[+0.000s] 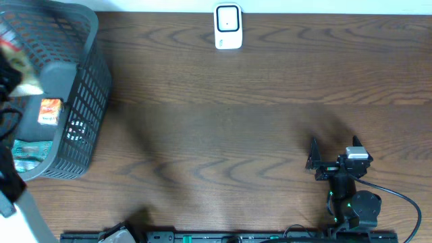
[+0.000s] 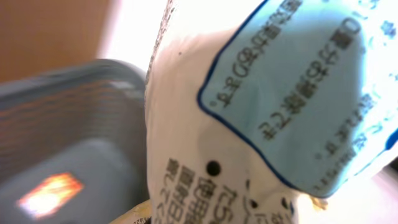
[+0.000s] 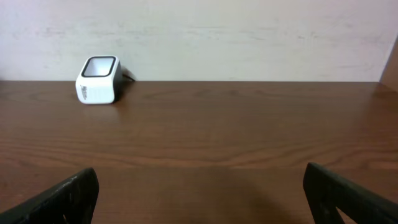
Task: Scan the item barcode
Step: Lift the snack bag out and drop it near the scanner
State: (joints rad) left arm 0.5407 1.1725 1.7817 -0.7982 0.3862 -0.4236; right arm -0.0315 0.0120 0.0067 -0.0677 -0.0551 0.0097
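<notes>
Grey basket (image 1: 81, 121) at the table's (image 1: 223, 135) left, orange box (image 1: 49, 111) inside; left gripper (image 1: 12, 79) above it, clamped on the white-and-blue packet (image 2: 249, 112), fingers hidden; scanner (image 1: 228, 27) at the far edge; right gripper (image 1: 335, 147) gaping, empty, facing it.

The left arm (image 1: 8, 169) reaches up along the far left edge of the overhead view, blurred and partly cut off. The left gripper (image 1: 12, 75) is closed on a white and blue packet (image 2: 249, 112), which fills its wrist camera and hides the fingers. The right arm (image 1: 351, 196) sits folded at the near right. The right gripper (image 1: 335, 150) is level, pointing away from the base, its jaws spread wide with nothing between them.
</notes>
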